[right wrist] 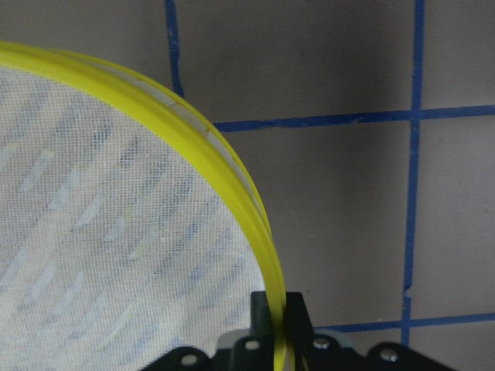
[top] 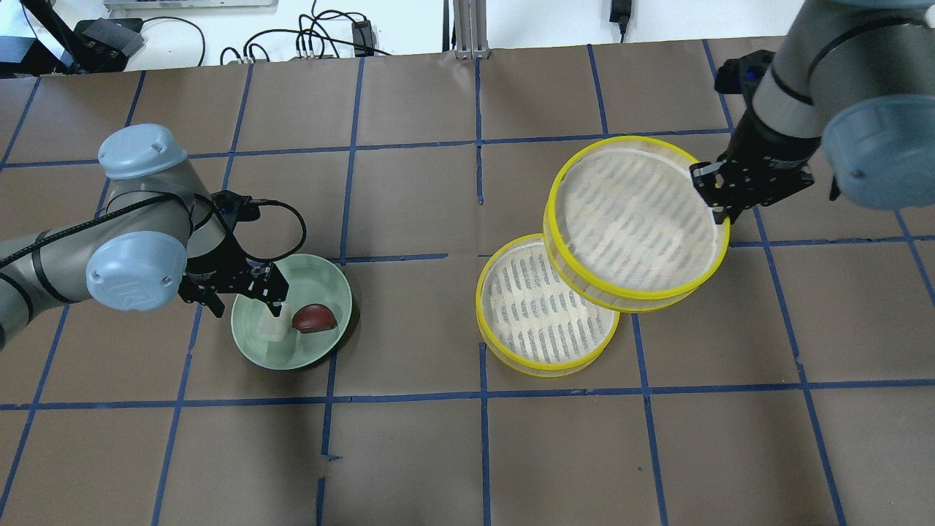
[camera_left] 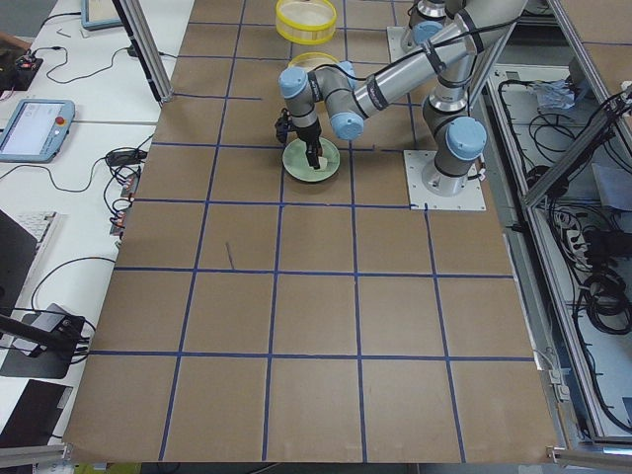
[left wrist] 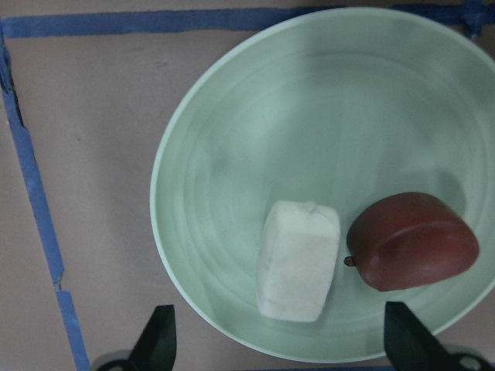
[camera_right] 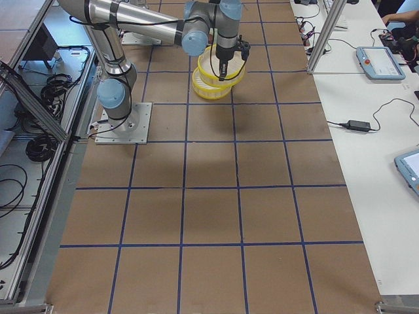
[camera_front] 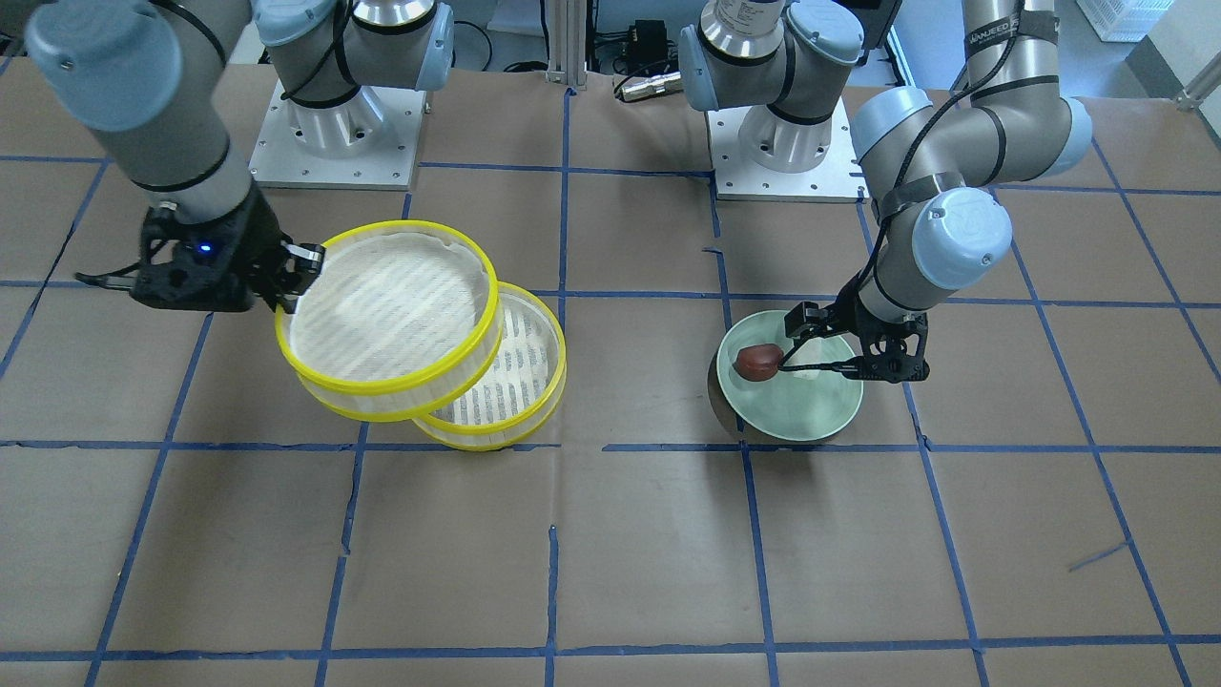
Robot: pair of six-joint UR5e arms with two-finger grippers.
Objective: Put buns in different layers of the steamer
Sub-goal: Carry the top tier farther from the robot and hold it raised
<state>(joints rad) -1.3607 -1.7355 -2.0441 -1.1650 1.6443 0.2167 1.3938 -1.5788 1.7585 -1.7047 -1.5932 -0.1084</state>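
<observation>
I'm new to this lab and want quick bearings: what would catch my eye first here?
The round yellow-rimmed steamer tray stands out, tilted and clamped at its rim by the right gripper, partly over a matching second tray on the table. On the other side, the open left gripper hangs over a pale green bowl holding a white blocky bun and a glossy reddish-brown bun.

We read only one word, seemingly "WANJEED", on the black band [camera_front: 998, 38] around the grey left robot arm [camera_front: 1011, 95]; other labels blur.
</observation>
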